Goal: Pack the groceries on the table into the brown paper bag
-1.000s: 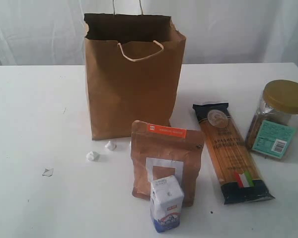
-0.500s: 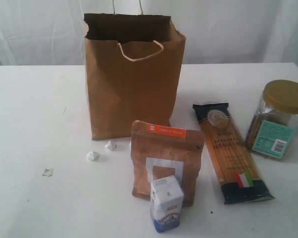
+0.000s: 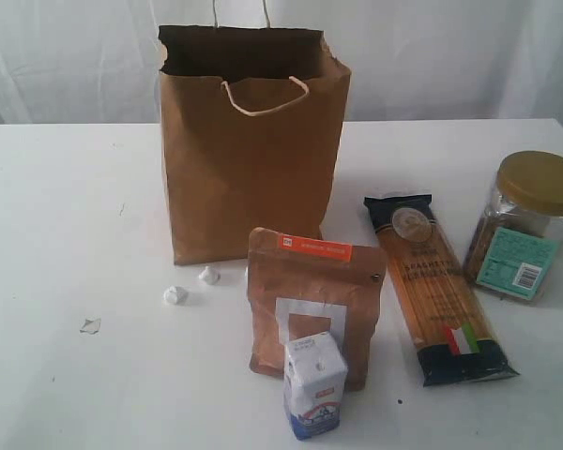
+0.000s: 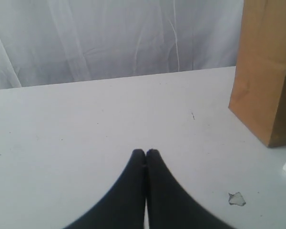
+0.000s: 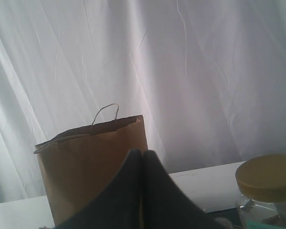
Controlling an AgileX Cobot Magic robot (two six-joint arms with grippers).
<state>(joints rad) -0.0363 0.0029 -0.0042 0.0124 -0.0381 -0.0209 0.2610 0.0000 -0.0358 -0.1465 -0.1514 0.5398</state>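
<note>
The brown paper bag (image 3: pixel 249 141) stands upright and open at the back middle of the white table (image 3: pixel 66 216). In front of it stands a brown pouch with an orange label (image 3: pixel 311 300), with a small white-blue carton (image 3: pixel 313 384) just before it. A spaghetti packet (image 3: pixel 436 286) lies flat to the right, and a gold-lidded clear jar (image 3: pixel 525 225) stands at the far right. Neither arm shows in the exterior view. My left gripper (image 4: pixel 146 152) is shut and empty over bare table, the bag (image 4: pixel 269 71) off to one side. My right gripper (image 5: pixel 142 153) is shut and empty, with the bag (image 5: pixel 86 167) and jar (image 5: pixel 267 179) beyond it.
Two small white crumpled scraps (image 3: pixel 175 295) (image 3: pixel 208 275) lie left of the pouch, and a flat pale scrap (image 3: pixel 90 325) lies further left. White curtains (image 3: pixel 432 56) hang behind the table.
</note>
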